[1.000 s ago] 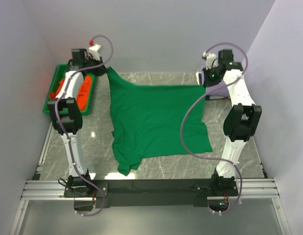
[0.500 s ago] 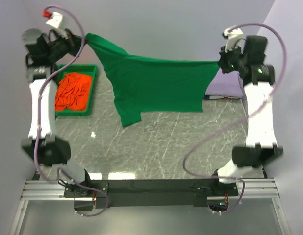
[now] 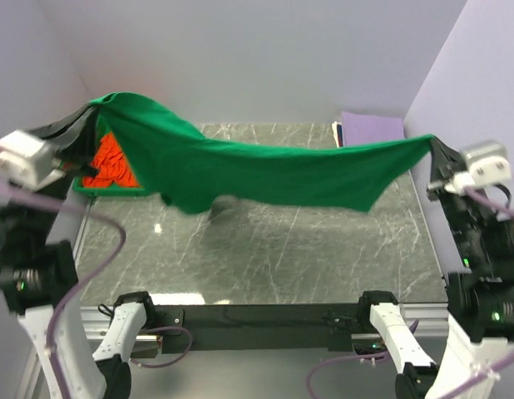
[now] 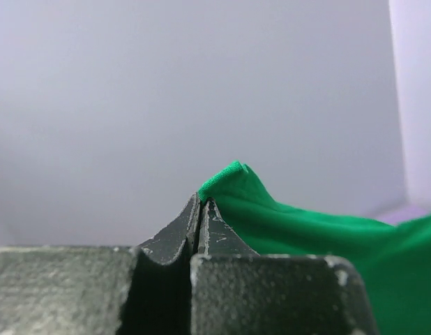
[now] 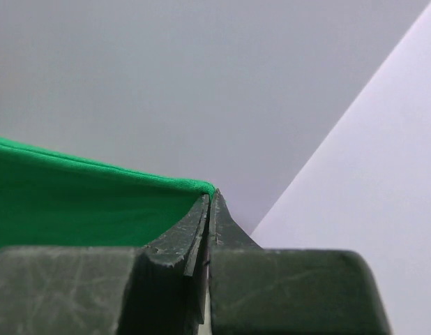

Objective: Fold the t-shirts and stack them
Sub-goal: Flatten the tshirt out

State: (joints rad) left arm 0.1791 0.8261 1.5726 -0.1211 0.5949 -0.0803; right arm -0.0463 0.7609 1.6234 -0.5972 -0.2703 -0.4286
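Between the two raised arms, high above the marble table (image 3: 307,249), the bright green t-shirt (image 3: 265,170) hung stretched like a hammock, one end at each gripper. At its left end, the left gripper (image 3: 89,113) had its jaws pressed fully together on a small peak of the green cloth; in the left wrist view the dark fingertips (image 4: 200,204) met with no gap, the pinched fold of the shirt (image 4: 233,174) rose just past their tips, and the rest of the fabric fell away to the gripper's right. At the far right end, the right gripper (image 3: 434,145) was likewise clamped tight on a corner of the same shirt; in the right wrist view its tips (image 5: 210,198) met on the hemmed edge, and the green cloth (image 5: 76,202) ran off taut to the gripper's left. Between the two grips the shirt sagged in the middle, and a loose part drooped lower nearer the left gripper, clear of the table. Below and just beyond the left gripper, a crumpled orange t-shirt (image 3: 114,166) lay in a green tray (image 3: 116,190), partly hidden by the hanging cloth. Beyond the right gripper, at the table's far edge, a folded lavender t-shirt (image 3: 372,126) lay flat.
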